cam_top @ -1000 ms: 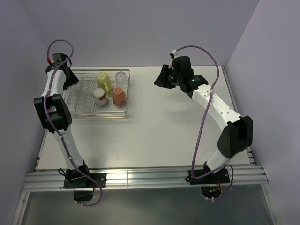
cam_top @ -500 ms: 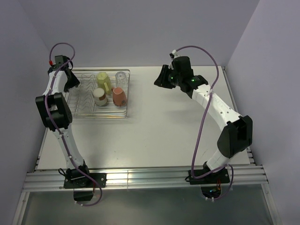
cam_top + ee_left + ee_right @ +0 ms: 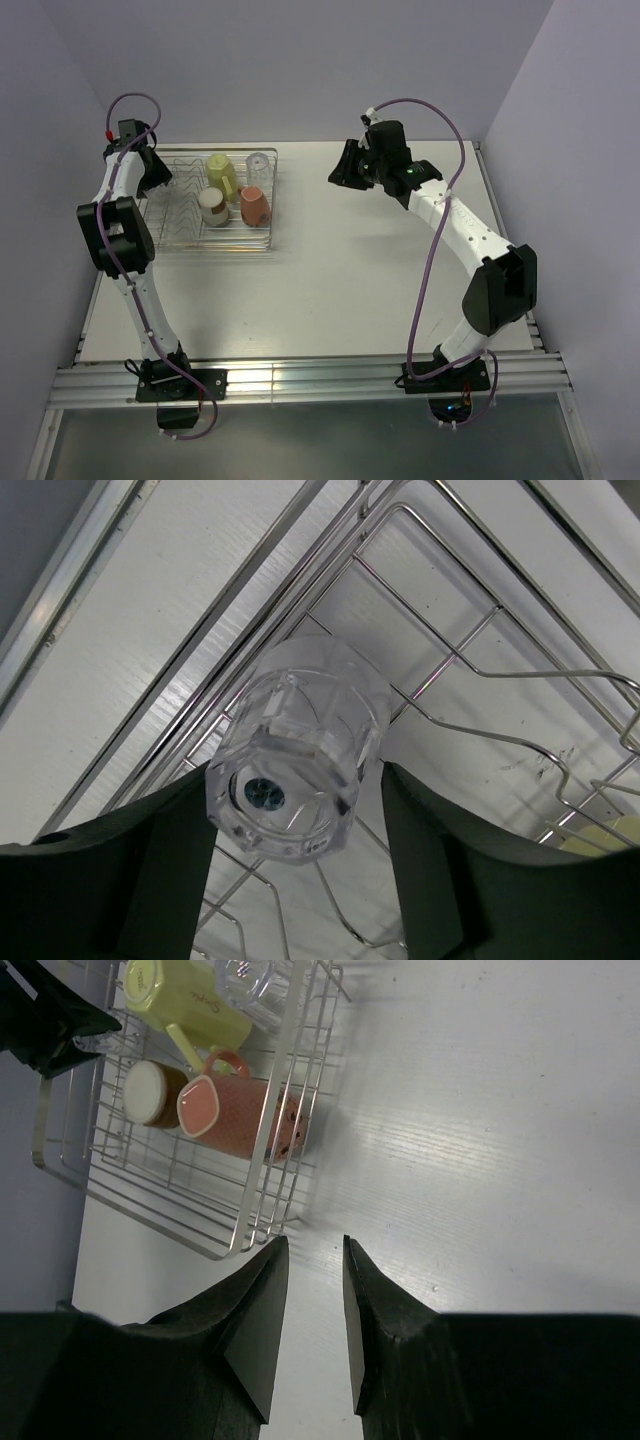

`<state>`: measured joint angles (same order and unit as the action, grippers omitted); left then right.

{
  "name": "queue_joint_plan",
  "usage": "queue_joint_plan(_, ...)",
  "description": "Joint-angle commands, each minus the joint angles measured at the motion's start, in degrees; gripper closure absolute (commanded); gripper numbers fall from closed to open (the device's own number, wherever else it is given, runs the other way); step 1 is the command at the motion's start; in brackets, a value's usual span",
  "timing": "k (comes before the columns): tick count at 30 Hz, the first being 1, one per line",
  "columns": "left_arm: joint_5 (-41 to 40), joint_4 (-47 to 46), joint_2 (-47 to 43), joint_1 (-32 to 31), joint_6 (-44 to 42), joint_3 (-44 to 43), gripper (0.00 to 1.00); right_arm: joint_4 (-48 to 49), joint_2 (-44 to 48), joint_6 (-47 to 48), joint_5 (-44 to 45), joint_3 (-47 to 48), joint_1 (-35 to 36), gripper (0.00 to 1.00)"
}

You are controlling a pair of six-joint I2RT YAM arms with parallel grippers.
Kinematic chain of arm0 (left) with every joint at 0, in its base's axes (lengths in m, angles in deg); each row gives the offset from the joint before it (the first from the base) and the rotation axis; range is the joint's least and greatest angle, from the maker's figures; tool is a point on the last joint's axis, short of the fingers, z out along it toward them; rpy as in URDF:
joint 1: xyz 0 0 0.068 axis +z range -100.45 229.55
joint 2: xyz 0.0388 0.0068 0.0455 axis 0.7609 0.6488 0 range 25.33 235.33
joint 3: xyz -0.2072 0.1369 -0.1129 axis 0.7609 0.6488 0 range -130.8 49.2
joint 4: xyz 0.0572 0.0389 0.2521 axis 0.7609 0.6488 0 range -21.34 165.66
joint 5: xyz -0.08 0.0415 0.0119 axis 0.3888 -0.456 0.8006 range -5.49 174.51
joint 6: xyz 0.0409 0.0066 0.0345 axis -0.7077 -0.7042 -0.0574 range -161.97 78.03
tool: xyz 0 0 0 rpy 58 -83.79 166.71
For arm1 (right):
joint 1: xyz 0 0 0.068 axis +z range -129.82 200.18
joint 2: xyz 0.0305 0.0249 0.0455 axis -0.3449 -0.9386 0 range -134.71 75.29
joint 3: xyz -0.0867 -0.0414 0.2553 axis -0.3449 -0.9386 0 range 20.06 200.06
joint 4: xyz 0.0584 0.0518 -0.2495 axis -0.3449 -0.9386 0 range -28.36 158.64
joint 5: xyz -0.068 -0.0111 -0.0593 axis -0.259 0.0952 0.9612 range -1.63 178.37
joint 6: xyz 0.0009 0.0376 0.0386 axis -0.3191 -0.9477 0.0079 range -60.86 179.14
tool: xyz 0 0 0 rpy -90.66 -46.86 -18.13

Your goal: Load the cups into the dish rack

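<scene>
Left wrist view looks down past the left gripper [image 3: 297, 772] at a clear glass tumbler [image 3: 300, 730] set base-first toward the lens, tilted, with its mouth end over the far left corner of the dish rack [image 3: 190, 225]. The fingers stand wide apart on either side of the glass and no gap shows between them and its wall, but they are opening to let it go, though the contact itself is hard to see through clear glass. That corner is a sensible spot, since it is the one open stretch of wire in the rack. The other four cups fill the right half: the pale yellow mug [image 3: 185, 1005] stands upside down at the far end, a second clear tumbler [image 3: 255, 985] sits just right of it, and the brown cup [image 3: 155, 1092] and the salmon-pink mug [image 3: 240, 1120] stand side by side nearer. This looks like the last cup, so the task seems close to finished once the glass rests on the wires. The right gripper [image 3: 314, 1247] hangs over the bare table [image 3: 480, 1160] right of the rack, well apart from it, its fingers drawn close with a narrow slit between and nothing in them, presumably parked clear of the left arm's work.
</scene>
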<state>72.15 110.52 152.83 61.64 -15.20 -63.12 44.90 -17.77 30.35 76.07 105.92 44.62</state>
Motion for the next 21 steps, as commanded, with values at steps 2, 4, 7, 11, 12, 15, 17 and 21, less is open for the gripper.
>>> queue_joint_plan(2,-0.6,0.6,0.9,0.3,0.3,-1.2,0.28,0.3,0.1,1.0,-0.4,0.6,-0.5,0.64)
queue_joint_plan(4,-0.6,0.5,0.6,0.3,0.4,-1.0,0.24,0.3,0.1,1.1,-0.6,0.7,-0.5,0.64)
queue_joint_plan(7,-0.5,0.4,0.6,0.2,0.4,-1.0,0.23,0.3,-0.1,1.1,-0.7,0.7,-0.5,0.64)
queue_joint_plan(11,-0.6,0.4,0.3,0.2,0.4,-1.0,0.22,0.3,-0.1,1.2,-0.7,0.5,-0.5,0.64)
queue_joint_plan(12,-0.6,0.4,0.0,0.1,0.5,-1.0,0.23,0.4,0.0,1.1,-0.6,0.5,-0.5,0.64)
queue_joint_plan(15,-0.2,0.1,-0.7,0.2,0.5,-1.1,0.23,0.3,0.1,1.1,-0.6,0.5,-0.5,0.64)
queue_joint_plan(17,-0.1,0.5,-0.3,0.1,0.6,-2.2,0.23,0.4,0.2,1.1,-0.7,0.5,-0.5,0.64)
queue_joint_plan(21,0.2,1.4,0.5,0.1,0.8,-4.2,0.25,0.5,0.2,1.1,-0.7,0.3,-0.5,0.64)
